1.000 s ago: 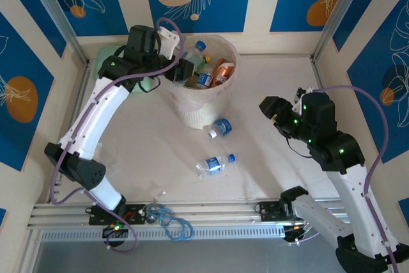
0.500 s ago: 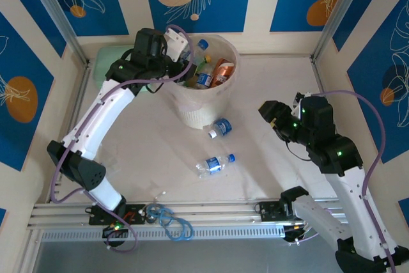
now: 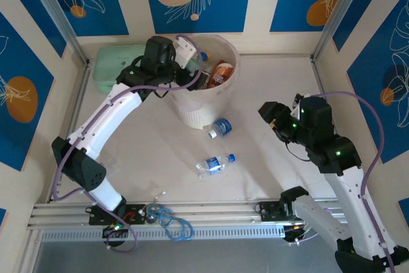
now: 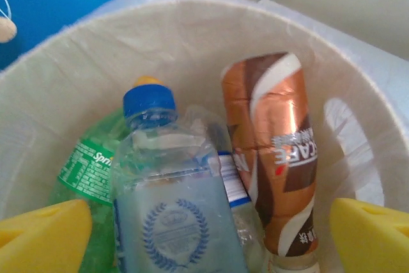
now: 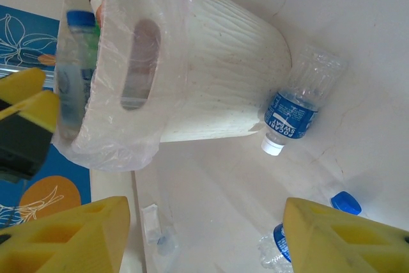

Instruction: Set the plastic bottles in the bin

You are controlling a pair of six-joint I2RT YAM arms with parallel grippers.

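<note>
The bin (image 3: 214, 103) stands at the back middle of the table, lined with a clear bag and holding several plastic bottles. My left gripper (image 3: 199, 75) hangs over its left rim, open. Between its yellow fingers (image 4: 45, 234) a clear blue-capped bottle (image 4: 163, 202) stands free in the bin (image 4: 358, 126), beside a brown-labelled bottle (image 4: 275, 158) and a green one (image 4: 83, 171). Two bottles lie on the table: a blue-labelled, white-capped one (image 3: 221, 126) (image 5: 297, 110) at the bin's foot, and a clear blue-capped one (image 3: 215, 163) (image 5: 346, 202) nearer. My right gripper (image 3: 269, 112) (image 5: 204, 238) hovers open and empty to their right.
A mint-green case (image 3: 118, 65) lies at the back left behind the left arm. A blue cable coil (image 3: 174, 222) sits on the near rail. A small clear scrap (image 5: 153, 231) lies on the table left of the loose bottles. Walls close in on three sides.
My left arm swung right over the bin and its gripper opened, letting go of the clear blue-capped bottle into the bin. The right arm barely moved.
</note>
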